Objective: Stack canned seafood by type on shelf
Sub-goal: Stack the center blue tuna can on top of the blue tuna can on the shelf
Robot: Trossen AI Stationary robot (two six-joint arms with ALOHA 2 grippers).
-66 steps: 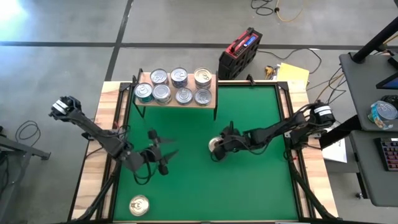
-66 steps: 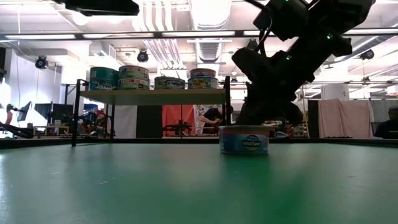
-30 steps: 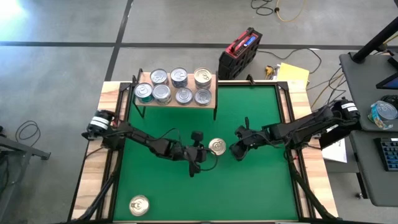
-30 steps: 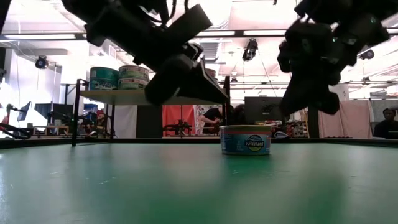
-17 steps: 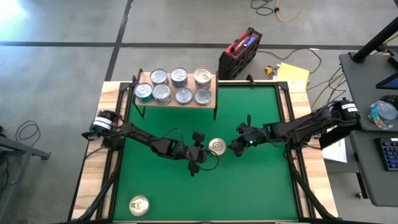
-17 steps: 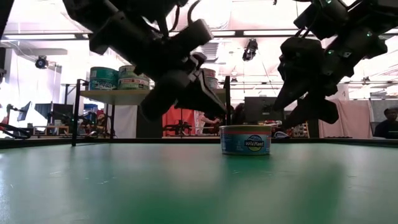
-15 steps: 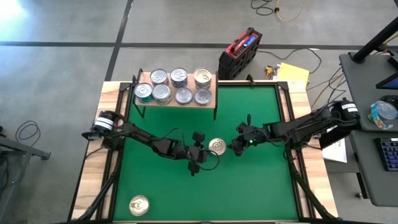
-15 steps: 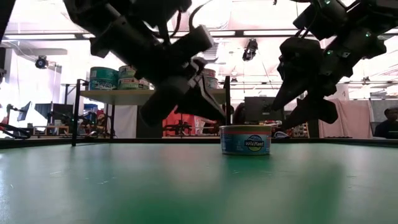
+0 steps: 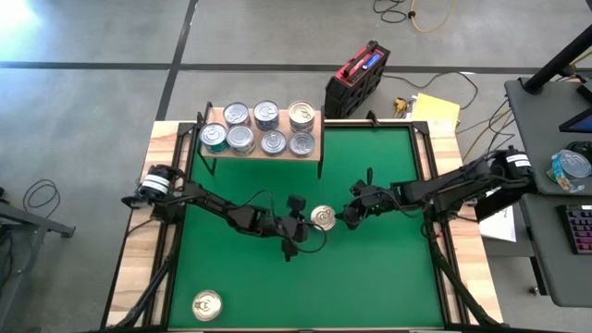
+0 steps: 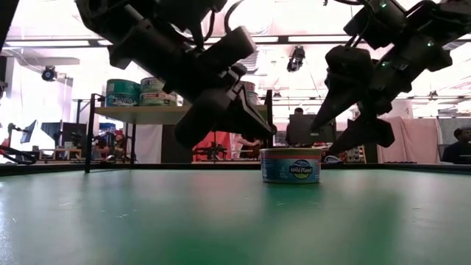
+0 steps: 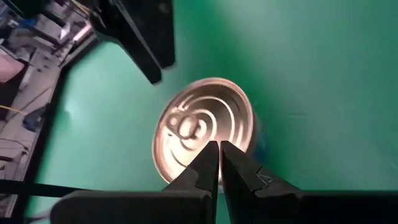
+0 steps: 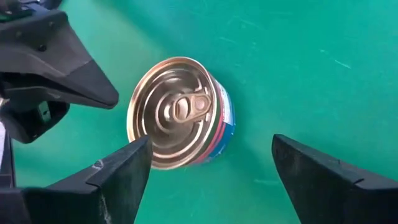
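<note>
One silver-topped tin (image 9: 323, 217) with a teal and pink label (image 10: 290, 165) stands upright on its base in the middle of the green mat (image 9: 388, 277). My left gripper (image 9: 308, 223) is shut, its tips (image 11: 219, 155) hovering over the tin's left rim; the low view shows a gap above the lid. My right gripper (image 12: 211, 142) is open just right of the tin, one finger on either side and short of it (image 10: 324, 140). Several tins stand on the shelf (image 9: 215, 113) at the far left. A gold-topped tin (image 9: 206, 304) sits near the front left.
The shelf's black legs (image 10: 90, 132) stand on the mat's far left part. A red and black case (image 9: 356, 79) and yellow paper (image 9: 435, 111) lie beyond the far edge. Bare mat stretches along the near and right sides.
My right gripper has opened wide and drawn back a little from the tin to the right. The tin has stayed where it was. My left gripper has shut at the tin's left rim.
</note>
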